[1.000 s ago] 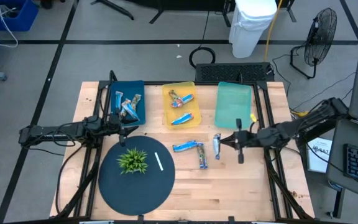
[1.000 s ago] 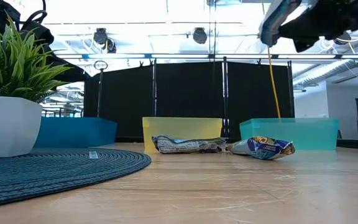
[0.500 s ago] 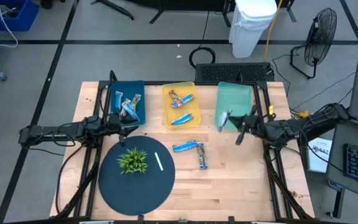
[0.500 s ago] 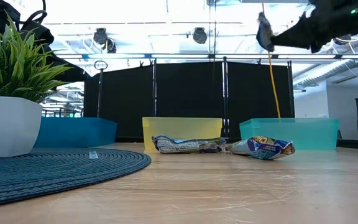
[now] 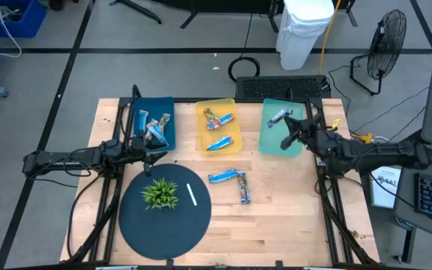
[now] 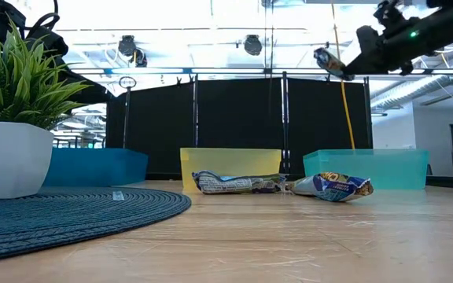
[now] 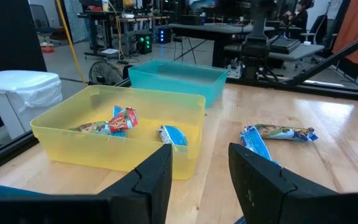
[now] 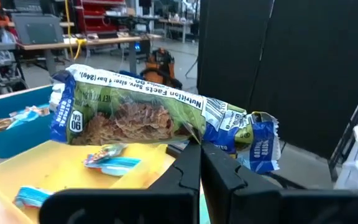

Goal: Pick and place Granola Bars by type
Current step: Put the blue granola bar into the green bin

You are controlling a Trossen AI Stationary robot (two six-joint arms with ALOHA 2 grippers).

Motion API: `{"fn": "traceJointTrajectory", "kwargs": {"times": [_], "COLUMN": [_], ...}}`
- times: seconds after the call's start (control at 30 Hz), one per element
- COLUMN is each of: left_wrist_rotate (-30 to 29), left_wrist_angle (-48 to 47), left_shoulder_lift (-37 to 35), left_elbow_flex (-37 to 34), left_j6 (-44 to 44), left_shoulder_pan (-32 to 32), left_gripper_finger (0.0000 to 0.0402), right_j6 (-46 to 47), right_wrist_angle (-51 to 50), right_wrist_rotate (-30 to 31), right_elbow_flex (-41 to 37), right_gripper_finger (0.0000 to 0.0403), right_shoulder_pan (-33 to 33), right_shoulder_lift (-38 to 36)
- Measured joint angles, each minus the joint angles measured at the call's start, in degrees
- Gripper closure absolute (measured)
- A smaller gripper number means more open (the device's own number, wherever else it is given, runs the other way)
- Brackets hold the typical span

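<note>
High view, bench: a pale wooden bench (image 5: 276, 217) carries a round dark mat (image 5: 137, 225) with a green plant (image 5: 160, 194) and a thin white stick (image 5: 192, 195) on it.
Loose bars: two granola bars (image 5: 232, 180) lie on the bare wood, between the two arms and nearer than the trays.
Trays: blue tray (image 5: 156, 112), yellow tray (image 5: 219, 129) and teal tray (image 5: 282, 129) stand in a row at the far side; the blue and yellow ones hold bars.
Left jaws (image 5: 150, 154): partly open, holding nothing, just beside the blue tray's near edge; the left wrist view looks past them to the yellow tray.
Right jaws (image 5: 288, 127): closed on a granola bar (image 5: 277, 117) in a green and blue wrapper, raised above the teal tray; the bar sticks out sideways from the pinch at one end.
Room: grey floor with black lines, a white bin (image 5: 304, 30) and a fan (image 5: 387, 37) beyond the bench; black screens and bright ceiling lights show in the low view.
</note>
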Motion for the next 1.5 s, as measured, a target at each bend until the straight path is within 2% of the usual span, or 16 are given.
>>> {"fn": "traceJointTrajectory", "kwargs": {"times": [0.4, 0.57, 0.67, 1.07, 1.5], "left_wrist_rotate": [0.0, 0.0, 0.0, 0.0, -0.01], "left_wrist_angle": [0.0, 0.0, 0.0, -0.01, 0.0], "left_shoulder_lift": [0.0, 0.01, 0.01, -0.01, 0.0], "left_elbow_flex": [0.0, 0.0, 0.0, 0.0, 0.0], "left_j6": [0.0, 0.0, 0.0, 0.0, 0.0], "left_shoulder_pan": [0.0, 0.0, 0.0, 0.0, 0.0], "left_gripper_finger": [0.024, 0.024, 0.024, 0.024, 0.024], "right_j6": [7.02, 9.64, 9.46, 7.68, 7.07], "right_wrist_angle": [-12.99, -17.19, -18.08, -16.52, -13.67], "right_wrist_rotate": [-22.17, -34.82, -39.17, -40.52, -40.3], "right_elbow_flex": [2.74, 2.74, 2.74, 2.72, 2.72], "right_gripper_finger": [0.0403, 0.0403, 0.0403, 0.0403, 0.0403], "right_shoulder_pan": [-26.15, -36.32, -39.34, -42.73, -43.94], "right_shoulder_lift": [0.91, 5.13, 8.83, 20.36, 23.34]}}
